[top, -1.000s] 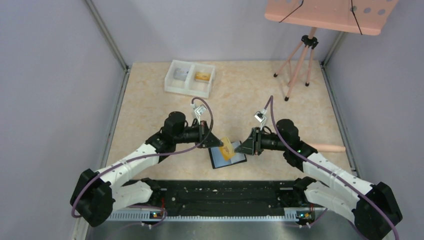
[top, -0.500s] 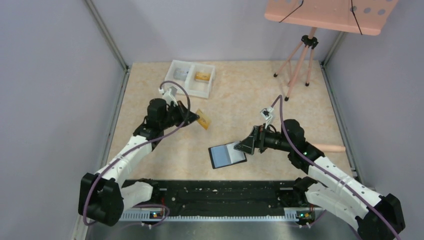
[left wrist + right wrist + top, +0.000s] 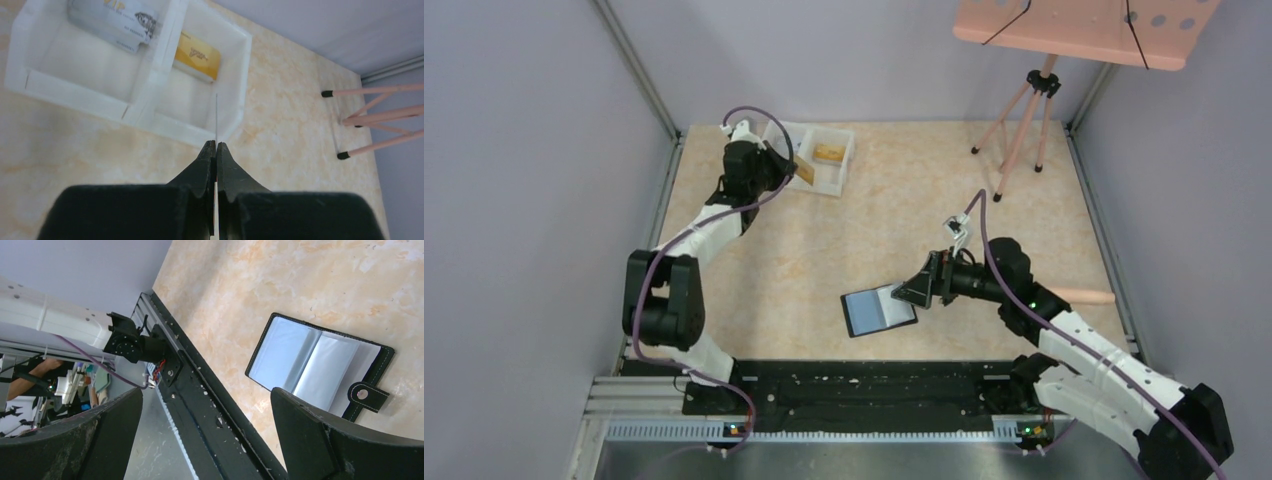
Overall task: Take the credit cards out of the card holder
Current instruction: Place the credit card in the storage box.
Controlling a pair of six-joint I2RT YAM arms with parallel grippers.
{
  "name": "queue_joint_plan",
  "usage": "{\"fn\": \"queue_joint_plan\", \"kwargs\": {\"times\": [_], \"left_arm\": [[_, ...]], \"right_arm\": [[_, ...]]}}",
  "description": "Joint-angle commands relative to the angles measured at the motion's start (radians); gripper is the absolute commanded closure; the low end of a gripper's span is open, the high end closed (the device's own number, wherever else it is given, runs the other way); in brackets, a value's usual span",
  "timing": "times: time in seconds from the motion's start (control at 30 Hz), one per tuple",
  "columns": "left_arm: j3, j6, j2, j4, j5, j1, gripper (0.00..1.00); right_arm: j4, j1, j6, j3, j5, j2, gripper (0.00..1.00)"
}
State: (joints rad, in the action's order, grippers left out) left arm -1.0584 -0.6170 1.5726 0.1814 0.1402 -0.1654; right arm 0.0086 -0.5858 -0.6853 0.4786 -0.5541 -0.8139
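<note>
Beige marbled tabletop (image 3: 904,200). Left gripper (image 3: 216,146) clamped on credit card (image 3: 216,112); card seen edge-on, long axis straight out from jaws, over near wall of white tray (image 3: 75,94), at compartment with gold card (image 3: 197,56). Right gripper (image 3: 913,293) spread wide, empty, just beside card holder (image 3: 879,309), which lies open, flat. Left arm nearer tray.

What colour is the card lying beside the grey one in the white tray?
The card is orange-gold, clearest in the left wrist view.

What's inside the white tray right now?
In the tray, a silver-white card sits in the left compartment, an orange-gold card in the right. Whatever lies beneath them is covered.
</note>
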Motion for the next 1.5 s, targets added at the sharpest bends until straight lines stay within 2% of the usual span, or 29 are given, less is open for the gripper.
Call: {"fn": "queue_joint_plan", "kwargs": {"times": [0.0, 0.2, 0.5, 0.87, 1.3, 1.47], "left_arm": [[-0.138, -0.002, 0.139, 0.202, 0.017, 0.007, 1.0], [-0.273, -0.065, 0.351, 0.315, 0.078, 0.007, 1.0], [-0.481, -0.066, 0.573, 0.323, 0.128, 0.008, 1.0], [-0.581, -0.049, 0.675, 0.299, 0.124, 0.007, 1.0], [-0.63, -0.049, 0.744, 0.292, 0.136, 0.001, 1.0], [-0.652, -0.034, 0.761, 0.273, 0.129, -0.003, 0.95]], "right_arm": [[0.019, 0.012, 0.028, 0.039, -0.002, -0.024, 0.01], [0.031, 0.012, 0.045, 0.058, -0.01, -0.083, 0.02], [0.019, 0.012, 0.064, 0.087, -0.01, -0.138, 0.01], [0.023, 0.012, 0.076, 0.096, -0.008, -0.186, 0.02], [0.0, 0.012, 0.095, 0.106, 0.008, -0.193, 0.02], [-0.002, 0.012, 0.092, 0.11, 0.009, -0.193, 0.02]]}}
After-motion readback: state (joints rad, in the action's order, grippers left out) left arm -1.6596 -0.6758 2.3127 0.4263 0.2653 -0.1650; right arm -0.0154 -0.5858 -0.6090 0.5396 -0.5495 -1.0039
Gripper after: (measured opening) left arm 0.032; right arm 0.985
